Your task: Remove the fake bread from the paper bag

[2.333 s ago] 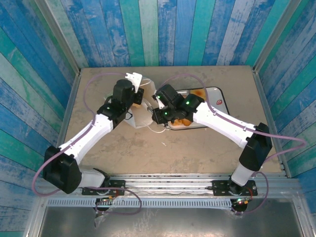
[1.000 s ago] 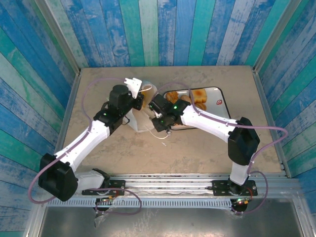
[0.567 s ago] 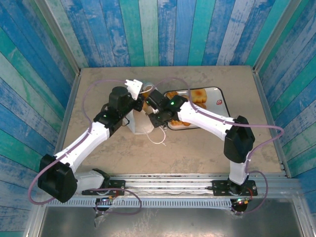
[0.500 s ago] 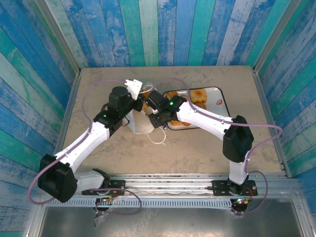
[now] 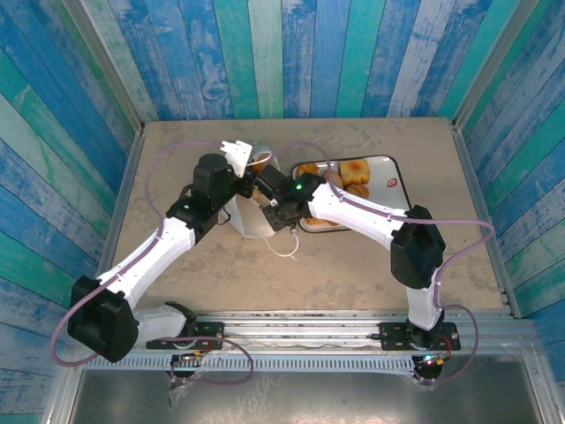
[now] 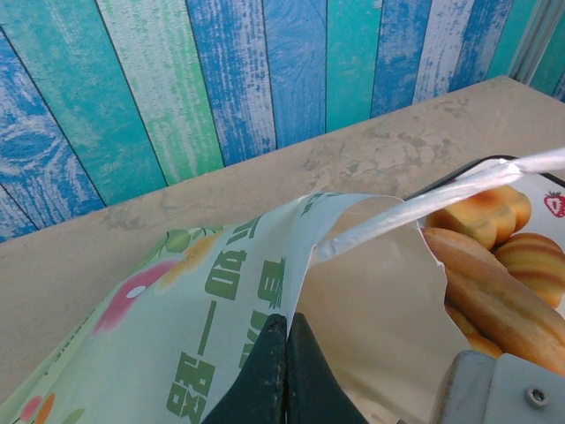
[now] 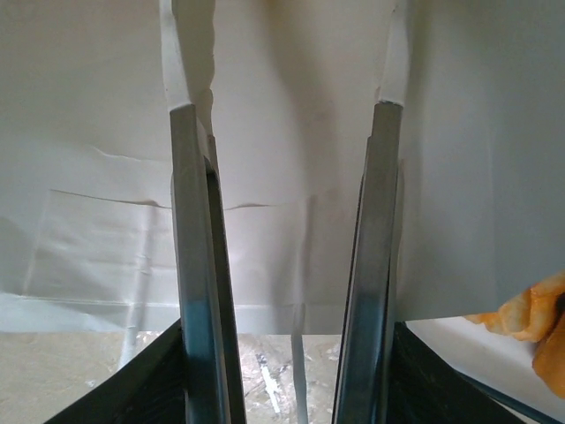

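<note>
Right gripper (image 7: 284,88) first: its two fingers stand apart with nothing between them, nosed in against the white paper of the paper bag (image 5: 250,226), which slumps on the table (image 5: 353,265) near the middle. Left gripper (image 6: 287,329) is clamped on the bag's rim at the 12 o'clock side of the mouth, lifting it so the opening faces roughly 3 o'clock. Farther off, at 2 to 3 o'clock from the bag, several pieces of the fake bread (image 5: 350,170) already lie on the tray (image 5: 388,187).

You're on the reach-in step, by my reading. Whether any piece is left inside you can't tell (the right wrist view gives bare paper ahead of the fingers). The next move calls for going deeper toward the bag's bottom with the jaws wide. Close only once a pastry sits between them, with the rim held taut.
</note>
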You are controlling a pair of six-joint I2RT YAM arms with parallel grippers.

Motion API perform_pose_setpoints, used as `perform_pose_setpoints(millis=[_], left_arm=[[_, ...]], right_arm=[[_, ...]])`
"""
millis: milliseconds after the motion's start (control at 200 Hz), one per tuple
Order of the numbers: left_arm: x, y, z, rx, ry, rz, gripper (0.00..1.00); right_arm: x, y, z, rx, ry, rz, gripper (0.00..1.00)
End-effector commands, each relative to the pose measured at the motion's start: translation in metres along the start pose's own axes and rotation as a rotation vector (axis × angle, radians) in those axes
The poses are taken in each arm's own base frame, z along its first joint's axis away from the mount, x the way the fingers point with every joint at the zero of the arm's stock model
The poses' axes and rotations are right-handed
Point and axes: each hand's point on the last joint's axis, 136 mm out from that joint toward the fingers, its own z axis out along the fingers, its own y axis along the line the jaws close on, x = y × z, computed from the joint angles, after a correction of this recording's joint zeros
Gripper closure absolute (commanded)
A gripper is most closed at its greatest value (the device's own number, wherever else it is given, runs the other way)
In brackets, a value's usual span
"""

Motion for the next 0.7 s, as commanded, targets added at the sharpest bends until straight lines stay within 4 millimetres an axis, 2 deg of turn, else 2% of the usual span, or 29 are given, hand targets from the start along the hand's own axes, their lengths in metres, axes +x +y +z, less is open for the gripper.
perform_pose_setpoints(millis=[0, 165, 305, 496, 696], left_arm=[[-0.034, -0.008, -0.005, 0.036, -0.098, -0.005, 1.00], [-0.034, -0.009, -0.004, 0.044, -0.100, -0.010, 1.00], [-0.034, -0.006, -0.002, 0.028, -0.100, -0.018, 1.00], [-0.039, -0.003, -0.004, 0.010, -0.105, -0.026, 1.00], [-0.044, -0.003, -0.010, 0.010, -0.124, -0.027, 1.00]], right_arm=[[-0.010, -0.002, 0.003, 0.053, -0.016, 0.003, 0.50], [-0.013, 0.003, 0.007, 0.045, -0.014, -0.010, 0.49], [-0.014, 0.012, 0.003, 0.025, -0.029, -0.048, 0.50], [0.000, 0.003, -0.006, 0.046, -0.041, -0.024, 0.51], [0.009, 0.001, -0.005, 0.044, -0.024, 0.013, 0.51]])
